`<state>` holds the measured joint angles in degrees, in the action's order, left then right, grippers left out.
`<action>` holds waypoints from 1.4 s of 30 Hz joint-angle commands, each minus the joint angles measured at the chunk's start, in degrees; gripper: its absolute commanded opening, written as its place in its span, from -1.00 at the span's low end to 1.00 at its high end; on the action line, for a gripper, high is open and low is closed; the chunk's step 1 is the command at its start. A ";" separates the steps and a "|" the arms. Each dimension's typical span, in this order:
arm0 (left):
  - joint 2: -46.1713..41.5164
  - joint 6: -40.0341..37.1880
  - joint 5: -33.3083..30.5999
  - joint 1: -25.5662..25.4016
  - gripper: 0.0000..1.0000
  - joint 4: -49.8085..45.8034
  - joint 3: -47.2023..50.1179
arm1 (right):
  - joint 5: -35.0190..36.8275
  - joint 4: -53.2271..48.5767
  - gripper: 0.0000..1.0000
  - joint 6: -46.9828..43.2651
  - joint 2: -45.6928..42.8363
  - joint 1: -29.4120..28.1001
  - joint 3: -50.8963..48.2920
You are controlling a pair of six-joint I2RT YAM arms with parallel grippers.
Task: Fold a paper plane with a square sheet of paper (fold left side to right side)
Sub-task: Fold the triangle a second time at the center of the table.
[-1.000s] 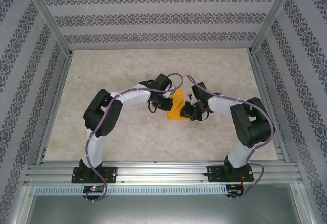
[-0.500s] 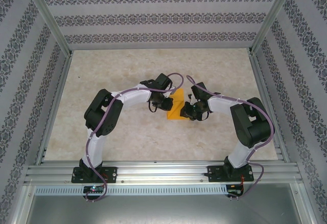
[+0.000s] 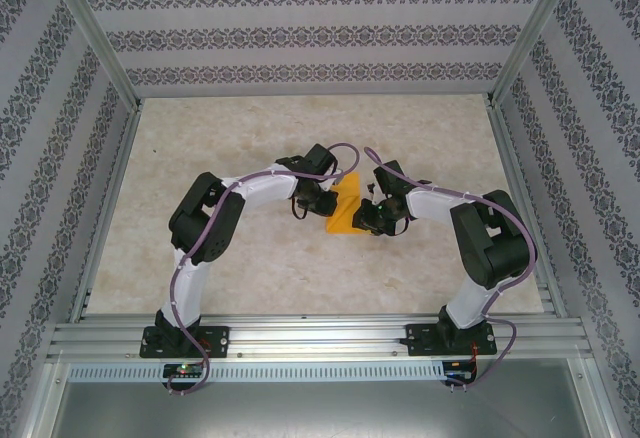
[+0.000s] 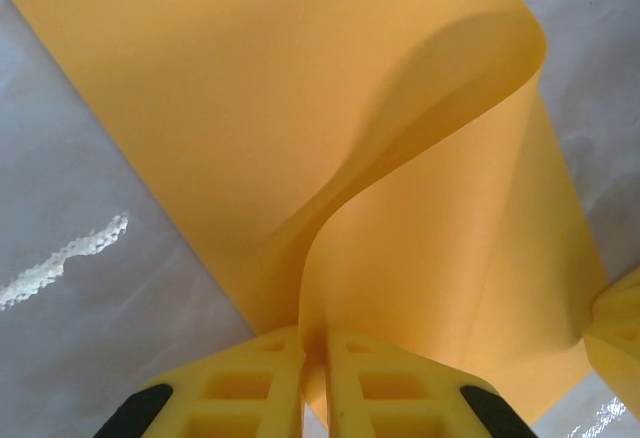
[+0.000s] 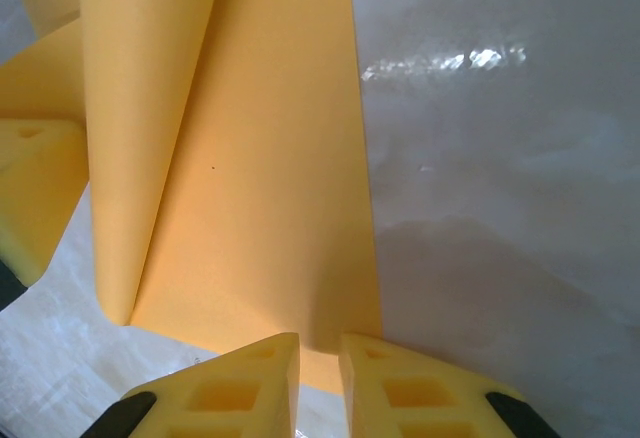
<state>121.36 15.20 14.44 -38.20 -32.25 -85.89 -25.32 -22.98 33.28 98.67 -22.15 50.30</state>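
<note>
left gripper (image 4: 315,336) pinching lifted edge of square sheet of paper (image 4: 250,88), flap curling ahead-right | right gripper (image 5: 320,343) waiting rightward, nearly closed on flat edge, grip unclear

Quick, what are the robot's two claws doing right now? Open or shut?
Left gripper: closed, pinching the paper, with a flap lifted.
Right gripper: closed on the paper's edge, it seems.

Two white-and-black jointed arms (image 3: 255,186), purple cables (image 3: 180,283) looped alongside, yellow fingers (image 4: 250,383) with moulded rectangular recesses.
</note>
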 commanded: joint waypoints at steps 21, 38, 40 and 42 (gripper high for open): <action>0.74 -0.28 2.01 0.67 -0.71 1.48 -1.48 | 2.40 -1.98 -0.59 -1.18 1.98 -0.76 0.92; 1.82 -0.36 -0.03 0.66 -0.73 0.92 -1.14 | 1.96 -2.32 -0.58 -1.28 1.18 -0.75 1.93; 1.70 -0.29 -0.56 0.67 -0.75 0.79 -1.04 | 1.95 -2.48 -0.58 -1.36 1.55 -0.82 2.15; 1.56 -0.32 -1.02 0.66 -0.75 0.62 -1.06 | 1.85 -2.37 -0.58 -1.37 2.00 -0.79 2.08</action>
<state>122.06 15.22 15.29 -38.17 -32.18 -86.52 -25.23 -24.51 32.88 99.29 -22.41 51.62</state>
